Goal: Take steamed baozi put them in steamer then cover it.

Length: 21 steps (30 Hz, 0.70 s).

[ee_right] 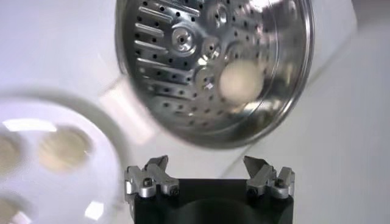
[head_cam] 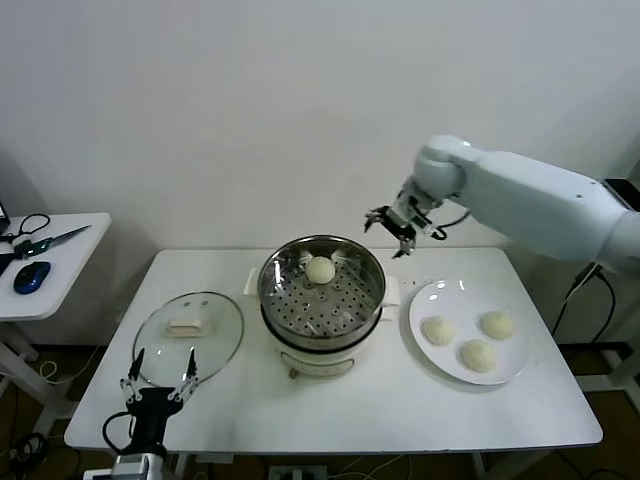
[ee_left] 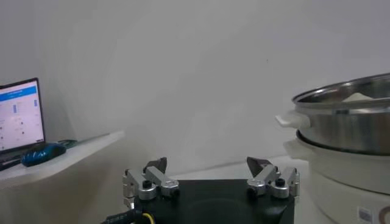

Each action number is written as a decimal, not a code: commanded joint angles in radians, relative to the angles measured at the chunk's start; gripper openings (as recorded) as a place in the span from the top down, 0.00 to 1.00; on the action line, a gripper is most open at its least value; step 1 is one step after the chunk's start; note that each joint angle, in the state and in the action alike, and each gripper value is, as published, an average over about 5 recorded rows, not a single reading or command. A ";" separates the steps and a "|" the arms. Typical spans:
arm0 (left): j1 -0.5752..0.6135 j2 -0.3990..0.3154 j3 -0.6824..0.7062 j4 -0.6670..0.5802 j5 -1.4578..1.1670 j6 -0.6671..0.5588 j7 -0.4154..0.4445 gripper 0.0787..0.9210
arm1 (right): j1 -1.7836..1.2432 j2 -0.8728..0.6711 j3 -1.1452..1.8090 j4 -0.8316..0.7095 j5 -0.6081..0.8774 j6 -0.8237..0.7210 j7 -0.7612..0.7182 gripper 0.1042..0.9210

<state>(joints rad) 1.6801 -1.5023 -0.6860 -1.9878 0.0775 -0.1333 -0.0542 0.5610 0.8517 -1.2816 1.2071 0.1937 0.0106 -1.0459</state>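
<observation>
On the white bench (head_cam: pixel 330 410), centre: the steamer (head_cam: pixel 322 300), a shiny steel pot on a white base, perforated tray showing inside. One steamed baozi (head_cam: pixel 320 269) resting on the tray toward the far wall of the pot; the same bun (ee_right: pixel 242 83) seen from above in the right wrist view, lying near the rim. To the robot's right of the steamer, just beside it: a flat white plate (head_cam: pixel 432 352) carrying three more baozi (head_cam: pixel 438 330), (head_cam: pixel 497 324), (head_cam: pixel 477 355), close together but apart from each other. To the robot's left of the steamer: the cover (head_cam: pixel 189 326), a clear glass lid with metal rim, lying flat on the bench, cream-white handle up.

Right gripper (head_cam: pixel 396 229) raised above the far edge of the bench, behind and to the right of the steamer, fingers (ee_right: pixel 152 173) spread wide apart, nothing between them. Left gripper (head_cam: pixel 160 374) low at the near left edge of the bench, just in front of the cover, fingers (ee_left: pixel 153 173) likewise wide apart and empty, pointing toward the lid.

Farther left, apart from the bench: a small side table (head_cam: pixel 75 252) with a blue mouse (head_cam: pixel 31 277) and scissors (head_cam: pixel 50 241).
</observation>
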 commanded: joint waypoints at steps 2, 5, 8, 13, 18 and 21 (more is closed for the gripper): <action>0.020 0.003 -0.003 -0.006 -0.002 -0.006 -0.002 0.12 | -0.141 -0.182 -0.031 0.003 0.195 -0.239 -0.014 0.12; 0.027 0.003 -0.008 -0.008 -0.003 -0.008 -0.002 0.12 | -0.241 -0.167 0.040 -0.041 0.130 -0.232 -0.013 0.12; 0.035 0.005 -0.016 -0.010 -0.005 -0.010 -0.003 0.12 | -0.326 -0.140 0.108 -0.094 0.057 -0.214 -0.009 0.12; 0.040 0.007 -0.033 -0.008 -0.005 -0.006 -0.003 0.12 | -0.421 -0.091 0.188 -0.176 -0.050 -0.173 0.002 0.12; 0.040 0.005 -0.039 -0.007 -0.004 -0.005 -0.003 0.12 | -0.476 -0.044 0.242 -0.238 -0.090 -0.159 0.002 0.12; 0.037 0.003 -0.043 -0.008 -0.003 -0.003 -0.002 0.12 | -0.490 -0.013 0.261 -0.272 -0.096 -0.153 0.003 0.12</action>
<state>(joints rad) 1.7168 -1.4975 -0.7210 -1.9959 0.0736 -0.1398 -0.0570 0.1938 0.7964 -1.1105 1.0350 0.1567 -0.1337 -1.0446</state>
